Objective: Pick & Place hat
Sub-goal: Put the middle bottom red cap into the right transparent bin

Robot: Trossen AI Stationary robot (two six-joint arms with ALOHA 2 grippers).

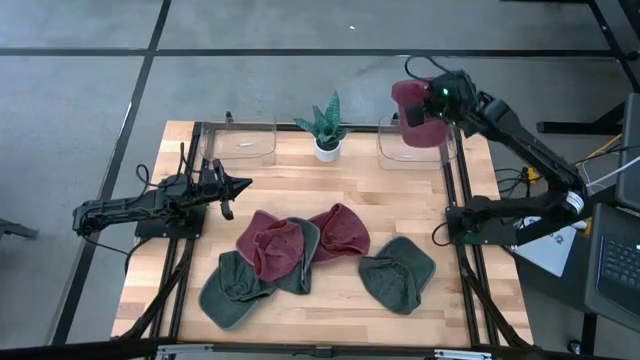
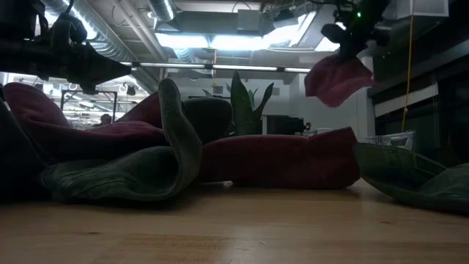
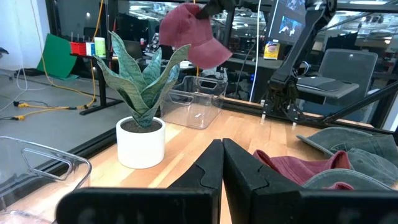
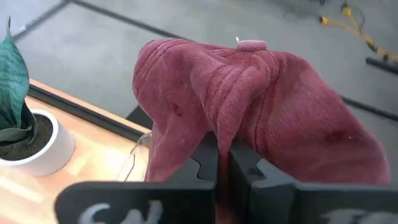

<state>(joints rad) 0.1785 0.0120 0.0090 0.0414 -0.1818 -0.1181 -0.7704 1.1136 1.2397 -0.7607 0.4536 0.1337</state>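
A maroon hat [image 1: 418, 112] hangs from my right gripper [image 1: 432, 105] high over the clear bin [image 1: 414, 145] at the table's far right; it shows in the low view as a maroon hat [image 2: 337, 78] and in the left wrist view as a maroon hat [image 3: 191, 38]. My right gripper [image 4: 222, 155] is shut on it. My left gripper [image 1: 238, 184] waits shut at the table's left, fingers [image 3: 222, 165] pointing toward the plant. Two more maroon hats [image 1: 300, 240] and several green hats [image 1: 398, 272] lie in a heap on the near half of the table. My right gripper pinches a bunched fold of the maroon hat's crown [image 4: 225, 118] between its two fingers. The hat is lifted clear of the table and hangs below and around the fingers, slack, above the right bin.
A potted plant [image 1: 327, 128] stands at the far edge between two clear bins, the left bin [image 1: 240, 140] and the right one. Black rails [image 1: 455, 200] run along the table's left and right sides. Bare wood lies between the heap and the bins.
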